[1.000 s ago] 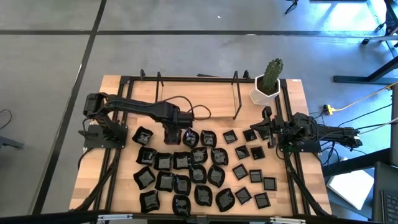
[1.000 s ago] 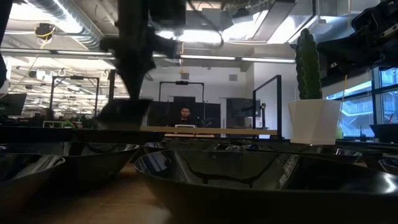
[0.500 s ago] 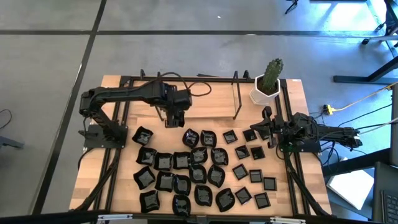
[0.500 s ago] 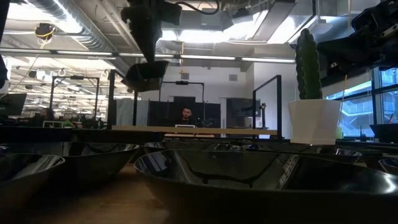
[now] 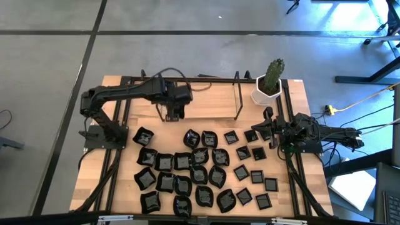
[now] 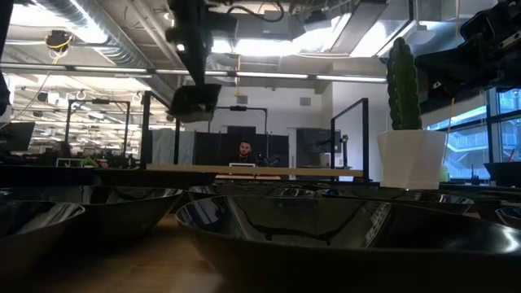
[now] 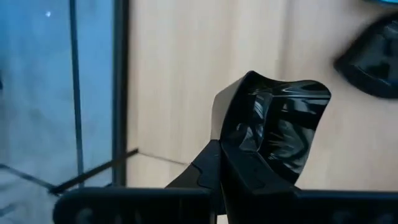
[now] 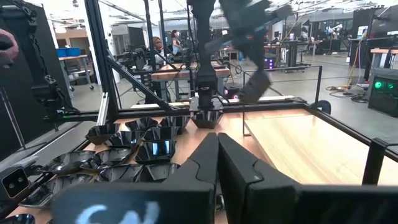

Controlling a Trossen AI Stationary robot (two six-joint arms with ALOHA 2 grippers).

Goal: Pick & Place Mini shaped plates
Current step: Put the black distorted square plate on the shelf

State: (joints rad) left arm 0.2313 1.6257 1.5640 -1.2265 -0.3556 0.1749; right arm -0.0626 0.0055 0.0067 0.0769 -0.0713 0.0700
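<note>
Several glossy black mini shaped plates (image 5: 200,169) lie in a cluster on the near half of the wooden table (image 5: 212,103). My left gripper (image 5: 173,115) hangs over the bare wood beyond the cluster, shut on one wavy-edged plate (image 7: 283,121). In the low view that plate (image 6: 194,99) floats high above the table. My right gripper (image 5: 269,132) rests shut at the table's right side, level and pointing toward the cluster; its fingers (image 8: 205,163) hold nothing. My left gripper pinches the plate's rim (image 7: 236,144) between its two fingers, at one edge of the plate. The fingers (image 7: 214,168) come from above, slanting down. The plate is lifted clear of the table and hangs tilted beyond the fingertips, its hollow side toward the wrist camera.
A white pot with a green cactus (image 5: 269,84) stands at the far right corner. A black frame with upright rails (image 5: 237,100) runs along the far edge and both sides. Bare wood (image 5: 144,103) lies beyond the cluster. People sit in the room behind.
My left gripper has risen from the cluster's far left part and gone toward the table's far edge, tipping a little, still shut. The plate came up with it, lifted clear of the table. Most of the move fell in the first half second.
</note>
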